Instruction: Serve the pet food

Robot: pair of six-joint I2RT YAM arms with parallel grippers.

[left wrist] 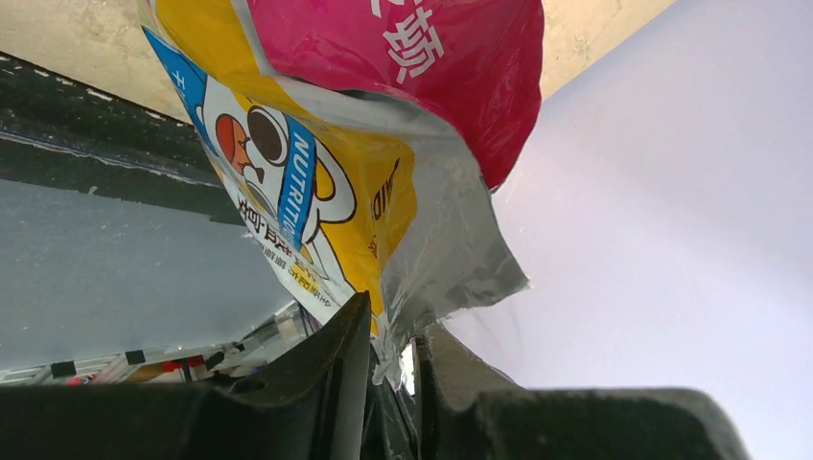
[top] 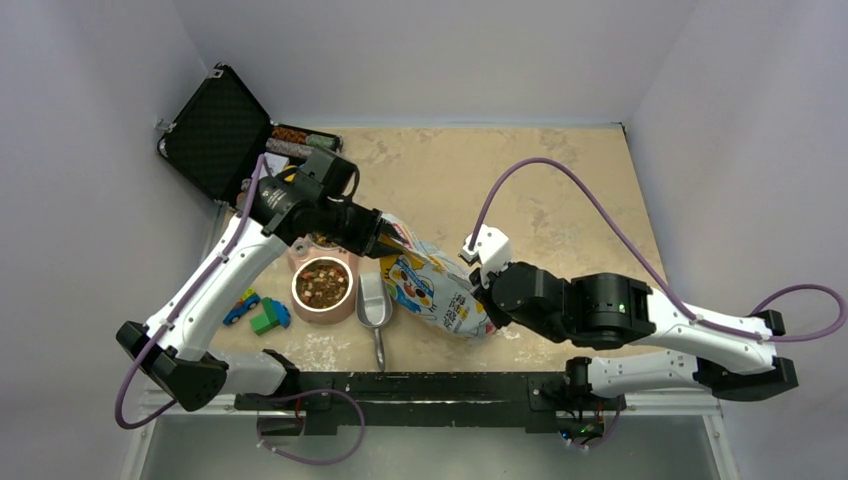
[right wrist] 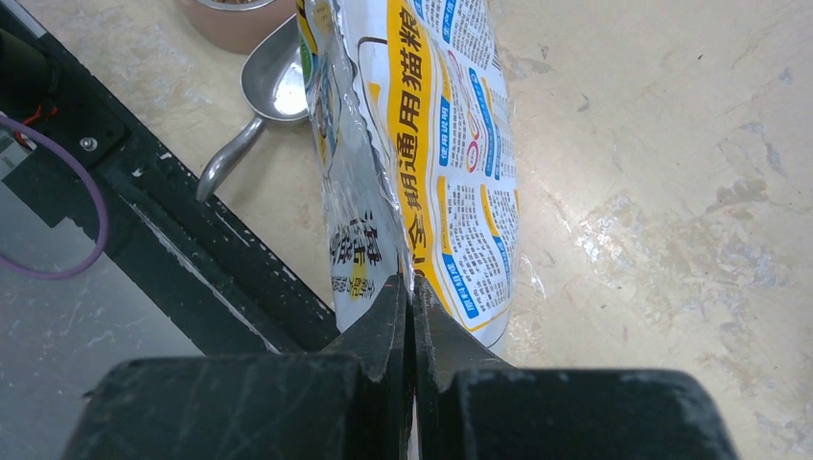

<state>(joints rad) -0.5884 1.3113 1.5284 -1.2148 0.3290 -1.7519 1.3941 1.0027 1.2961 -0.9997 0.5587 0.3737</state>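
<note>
Brown and tan pet food [top: 321,283] fills a pink bowl [top: 332,312] at the centre left. The glossy white bag [top: 432,287], printed red, yellow and blue, lies slanted just right of the bowl. My left gripper [top: 385,236] is part open around the bag's torn upper edge [left wrist: 422,307]. My right gripper [top: 484,312] is shut on the bag's lower sealed edge [right wrist: 407,273]. The bag [right wrist: 422,144] stretches between both grippers. A metal scoop [top: 375,310] lies between bowl and bag; it also shows in the right wrist view [right wrist: 268,91].
An open black case [top: 215,130] with coloured round chips stands at the back left. A second pink bowl [top: 305,253] sits partly hidden under the left arm. Coloured toy blocks [top: 262,312] lie left of the bowl. A black rail [top: 420,385] runs along the near edge.
</note>
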